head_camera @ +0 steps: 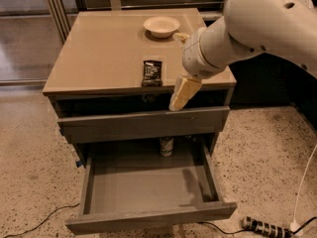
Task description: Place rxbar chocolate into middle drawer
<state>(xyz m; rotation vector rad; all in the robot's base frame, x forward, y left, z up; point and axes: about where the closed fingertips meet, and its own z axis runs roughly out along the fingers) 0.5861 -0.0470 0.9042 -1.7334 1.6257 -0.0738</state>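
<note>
Rxbar chocolate [152,73] at cabinet [99,58] front edge, end effector [176,104] beside it, grip unclear, middle drawer [148,182] open

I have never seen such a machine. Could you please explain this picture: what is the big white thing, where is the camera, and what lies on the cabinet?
The big white shape is a robot arm, reaching in from the right. At its end is a cream-coloured pincer, the part that grasps. It hangs pointing down at the front edge of the cabinet top and holds nothing. The one camera looks down on the cabinet from the front; where it is mounted does not show. On the tan top lie a black snack bar, the rxbar chocolate, near the front edge just beside the pincer, and a round cream bowl near the back. Below, the middle drawer is pulled open; a small can-like object stands at its back.
</note>
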